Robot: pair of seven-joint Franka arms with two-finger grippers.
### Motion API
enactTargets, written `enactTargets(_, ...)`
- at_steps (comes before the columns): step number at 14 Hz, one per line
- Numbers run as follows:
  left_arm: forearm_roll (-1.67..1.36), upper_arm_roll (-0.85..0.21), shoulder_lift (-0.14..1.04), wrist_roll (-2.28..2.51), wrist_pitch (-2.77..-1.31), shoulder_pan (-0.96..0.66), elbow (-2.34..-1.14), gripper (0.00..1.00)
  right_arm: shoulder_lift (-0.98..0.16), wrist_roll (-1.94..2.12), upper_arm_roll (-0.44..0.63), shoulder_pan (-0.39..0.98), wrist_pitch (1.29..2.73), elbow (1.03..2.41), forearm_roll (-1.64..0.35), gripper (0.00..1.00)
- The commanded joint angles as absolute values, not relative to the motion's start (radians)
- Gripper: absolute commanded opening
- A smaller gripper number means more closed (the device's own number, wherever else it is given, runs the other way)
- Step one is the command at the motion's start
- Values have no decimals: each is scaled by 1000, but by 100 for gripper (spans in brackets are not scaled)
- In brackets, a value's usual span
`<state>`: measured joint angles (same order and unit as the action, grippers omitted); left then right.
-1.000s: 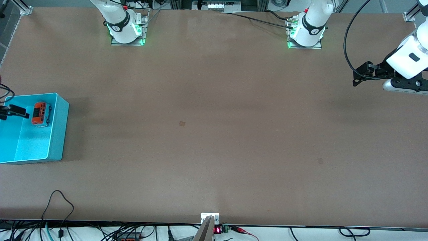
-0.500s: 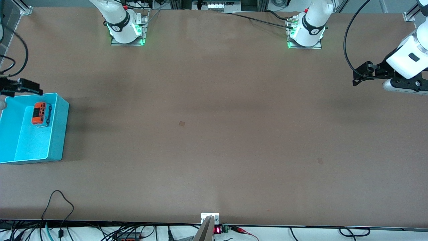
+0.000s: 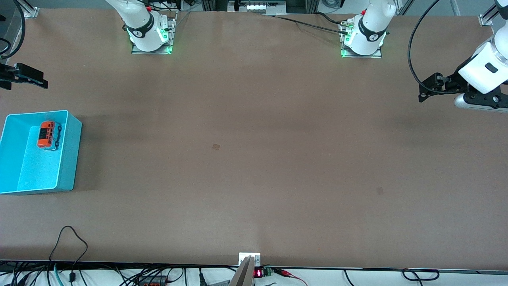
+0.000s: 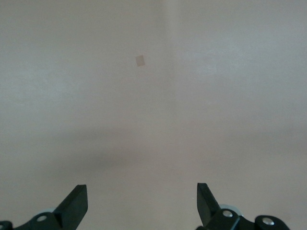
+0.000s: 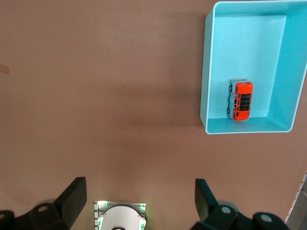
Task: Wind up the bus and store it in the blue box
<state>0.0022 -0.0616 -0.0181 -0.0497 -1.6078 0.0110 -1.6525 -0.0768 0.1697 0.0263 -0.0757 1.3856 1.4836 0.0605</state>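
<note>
Lying inside the blue box (image 3: 70,151), the bus (image 3: 46,135) is being shown roof-up on the turquoise floor, close to the wall that is farthest from the front camera and toward the wall facing the table's middle; no gripper is touching it. The blue box is being shown at the right arm's end of the table (image 3: 254,159), resting flat on the brown surface. In the right wrist view the bus (image 5: 241,100) is being seen from above, its black roof panel showing, with the blue box (image 5: 208,72) around it and the right arm's lit base plate (image 5: 121,215) between the finger ends. The right gripper (image 3: 28,76) is being held in the air over bare table, above the strip between the box and the table's edge where the bases stand, well apart from the box; in its wrist view its fingers (image 5: 73,196) are being kept spread wide with nothing between them. The left gripper (image 3: 425,90) is being held over the left arm's end of the table, that arm waiting; in the left wrist view its fingers (image 4: 76,202) are likewise being kept wide apart and empty, over bare table bearing one small pale mark (image 4: 140,60).
</note>
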Motion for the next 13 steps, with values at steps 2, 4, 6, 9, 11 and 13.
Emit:
enactTargets(2,23,-67,-15,-40,-1589,12,-1634,100,-98,152,29,-66,1370,1448,58,100)
enactTargets(4,23,-67,-15,-40,-1588,12,-1634,100,-95,147,31,-58,1368,1460,51,100)
enactTargets(6,23,-67,-15,-41,-1589,12,-1634,100,-95,79,31,-51,1367,1463,46,100)
enactTargets(9,23,-67,-15,-40,-1588,12,-1634,100,-94,71,29,-51,1368,1473,43,100)
enactTargets(11,23,-67,-14,-40,-1588,12,-1634,100,-94,72,29,-51,1368,1476,41,100)
enactTargets(13,23,-67,-14,-40,-1588,12,-1634,100,-92,87,29,-52,1370,1480,41,100)
